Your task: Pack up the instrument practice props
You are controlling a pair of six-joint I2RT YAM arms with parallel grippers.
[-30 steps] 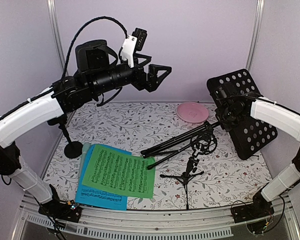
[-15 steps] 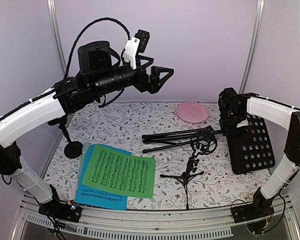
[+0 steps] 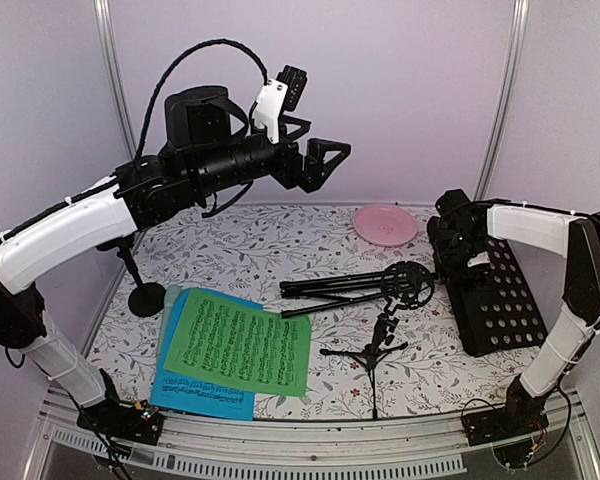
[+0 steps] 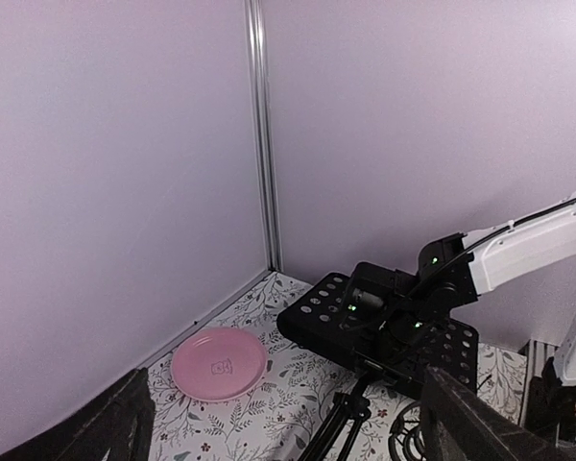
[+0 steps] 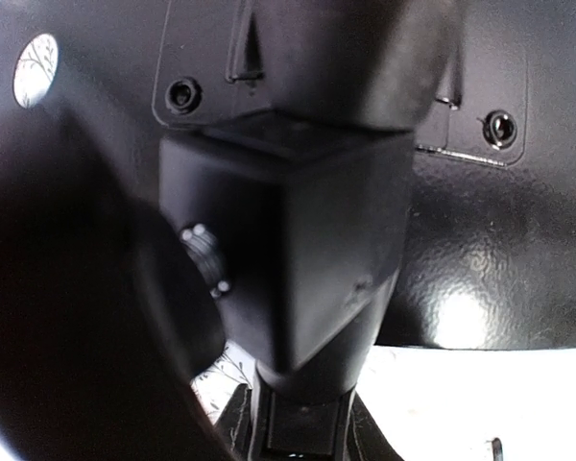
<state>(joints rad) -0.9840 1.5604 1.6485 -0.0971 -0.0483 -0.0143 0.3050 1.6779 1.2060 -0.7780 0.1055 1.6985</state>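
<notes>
Black perforated rack (image 3: pixel 500 300) lies flat on the bench (image 3: pixel 260 240), right of the pink plate (image 3: pixel 386 224), its tripod legs (image 3: pixel 330 291) folded. Right hand (image 3: pixel 458 250) is at the rack's neck; whether it grips cannot be told. Left hand (image 3: pixel 330 160), left of the plate, is spread and empty.

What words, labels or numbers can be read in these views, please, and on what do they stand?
No text reads clearly.
Green music sheet: printed notation, too small to read.
Blue music sheet: likewise too small.
Pink plate: small centre mark, blurred.

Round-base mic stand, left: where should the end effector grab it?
Probably the thin pole above the round base, approached sideways from the table's middle. The slim pole stands nearly upright; the flat disc gives little to pinch, and the wall blocks the other side.
</notes>
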